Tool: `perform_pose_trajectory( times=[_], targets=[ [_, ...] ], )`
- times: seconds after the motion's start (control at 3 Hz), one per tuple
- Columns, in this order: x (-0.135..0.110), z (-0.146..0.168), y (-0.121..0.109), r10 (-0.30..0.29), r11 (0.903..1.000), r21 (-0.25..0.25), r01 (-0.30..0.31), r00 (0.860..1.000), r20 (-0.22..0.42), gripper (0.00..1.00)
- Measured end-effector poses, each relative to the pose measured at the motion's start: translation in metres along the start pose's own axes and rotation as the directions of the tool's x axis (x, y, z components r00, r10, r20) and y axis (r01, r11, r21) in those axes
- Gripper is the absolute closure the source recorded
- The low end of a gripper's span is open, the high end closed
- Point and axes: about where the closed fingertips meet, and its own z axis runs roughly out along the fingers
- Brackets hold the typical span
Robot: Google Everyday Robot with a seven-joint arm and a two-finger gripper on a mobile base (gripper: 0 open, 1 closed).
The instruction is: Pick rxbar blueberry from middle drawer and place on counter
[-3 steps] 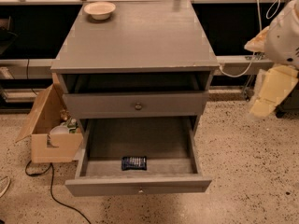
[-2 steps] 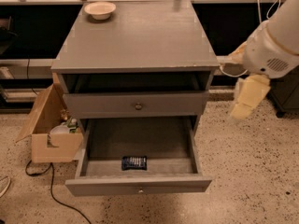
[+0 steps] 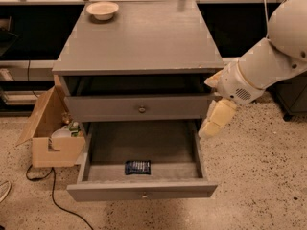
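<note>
The rxbar blueberry (image 3: 137, 167) lies flat in its dark navy wrapper near the front of the open drawer (image 3: 144, 191). The drawer is pulled out at the bottom of the grey cabinet. My gripper (image 3: 217, 120) is cream-coloured and hangs from the white arm at the cabinet's right side. It is just above the drawer's right wall and to the right of and above the bar, apart from it. The counter (image 3: 144, 37) is the flat grey top of the cabinet.
A cream bowl (image 3: 102, 9) stands at the counter's back left corner. A closed drawer front with a brass knob (image 3: 142, 109) sits above the open drawer. An open cardboard box (image 3: 48, 138) with bottles stands left of the cabinet, and a black cable (image 3: 53, 198) runs on the floor.
The arm has swung in from the right edge toward the cabinet, bringing my gripper left to the open drawer's right side. The bar and drawer have not moved.
</note>
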Motion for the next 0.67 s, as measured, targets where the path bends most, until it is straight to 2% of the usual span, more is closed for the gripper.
perform_pose_trajectory(
  times=[0.33, 0.67],
  targets=[
    [0.0, 0.0, 0.0, 0.0, 1.0, 0.0, 0.0, 1.0, 0.0, 0.0],
    [0.009, 0.025, 0.0, 0.007, 0.9998, -0.017, -0.007, 1.0, -0.013, 0.0]
  ],
)
